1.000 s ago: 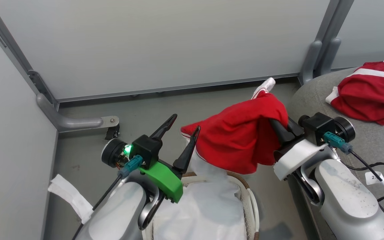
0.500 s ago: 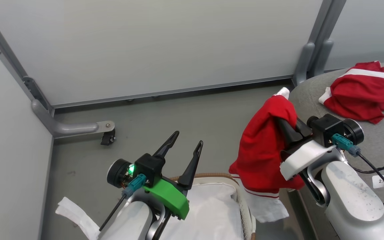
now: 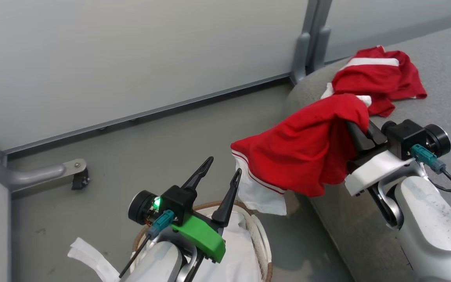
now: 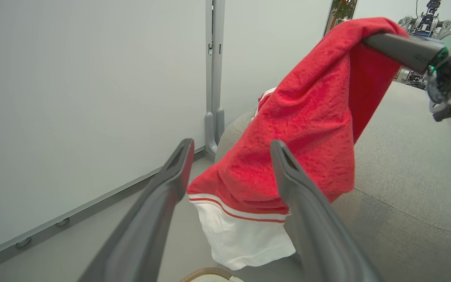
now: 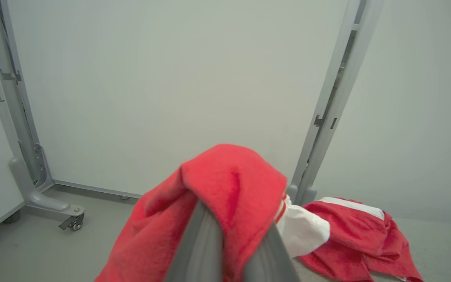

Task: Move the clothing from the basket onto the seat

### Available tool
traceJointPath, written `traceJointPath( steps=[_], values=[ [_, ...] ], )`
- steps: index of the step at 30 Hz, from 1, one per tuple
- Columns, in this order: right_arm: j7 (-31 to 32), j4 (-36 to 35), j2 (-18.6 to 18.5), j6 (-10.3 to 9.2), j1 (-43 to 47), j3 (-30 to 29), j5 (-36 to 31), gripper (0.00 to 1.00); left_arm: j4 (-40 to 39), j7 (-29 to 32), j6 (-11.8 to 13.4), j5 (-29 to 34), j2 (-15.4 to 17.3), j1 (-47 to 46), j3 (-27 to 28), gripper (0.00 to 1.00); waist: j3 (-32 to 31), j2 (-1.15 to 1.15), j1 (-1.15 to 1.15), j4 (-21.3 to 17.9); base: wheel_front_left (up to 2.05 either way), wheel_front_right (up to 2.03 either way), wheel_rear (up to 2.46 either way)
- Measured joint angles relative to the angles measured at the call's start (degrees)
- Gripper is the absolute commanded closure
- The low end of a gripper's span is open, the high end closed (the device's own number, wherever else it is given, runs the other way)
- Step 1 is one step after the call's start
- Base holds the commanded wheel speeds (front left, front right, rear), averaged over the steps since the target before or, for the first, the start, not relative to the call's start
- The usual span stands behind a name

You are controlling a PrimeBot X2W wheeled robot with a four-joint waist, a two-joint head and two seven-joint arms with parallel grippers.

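Grey seat [image 3: 444,47] edge: red garment [image 3: 307,149] in pinched right fingers [image 3: 360,138]; left fingers [image 3: 228,196] wide.

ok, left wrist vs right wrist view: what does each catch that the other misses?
Left wrist, not right wrist: the open left gripper, the basket rim at the bottom edge, and the lower white hem of the held garment, hanging low near the basket.
Right wrist, not left wrist: the partition's caster foot, and the second garment lying in plain sight on the seat.
Both: the held garment draped over the shut right gripper, the grey seat, a partition post.
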Motion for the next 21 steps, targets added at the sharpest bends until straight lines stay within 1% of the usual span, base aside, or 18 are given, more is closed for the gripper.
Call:
traceJointPath(
  steps=[6, 10, 14, 18, 21],
  values=[
    [0.0, -0.7, 0.0, 0.00, 0.0, -1.6, -0.5, 1.00, -0.1, 0.0, 0.0, 0.0, -0.1, -0.2, -0.8, 0.00, 1.6, 0.00, 0.00, -4.9, 0.00, 0.00, 0.00],
    [0.0, -1.2, -0.2, 0.00, 0.0, -3.1, -0.9, 1.00, 0.3, 0.0, 0.0, 0.5, -0.1, -0.8, -1.1, 0.00, 3.1, 0.00, 0.00, -7.5, 0.00, 0.00, 0.00],
    [0.0, -1.6, -0.5, 0.00, 0.0, -3.5, -1.5, 1.00, 0.7, 0.0, 0.0, 0.6, -0.1, -1.0, -1.0, 0.00, 4.8, 0.00, 0.00, -9.3, 0.00, 0.00, 0.00],
    [0.0, -1.6, -0.9, 0.00, -0.2, -3.9, -2.0, 1.00, 0.7, 0.0, 0.0, 1.0, -0.1, -1.6, -0.7, 0.00, 6.5, 0.00, 0.00, -10.1, 0.00, 0.00, 0.00],
    [0.0, -1.2, -0.3, 0.00, -2.1, -7.2, -1.6, 1.00, 0.7, 0.0, 0.0, 1.2, -0.1, -2.1, -0.3, 0.00, 7.9, 0.00, 0.00, -10.3, 0.00, 0.00, 0.00]
  ],
)
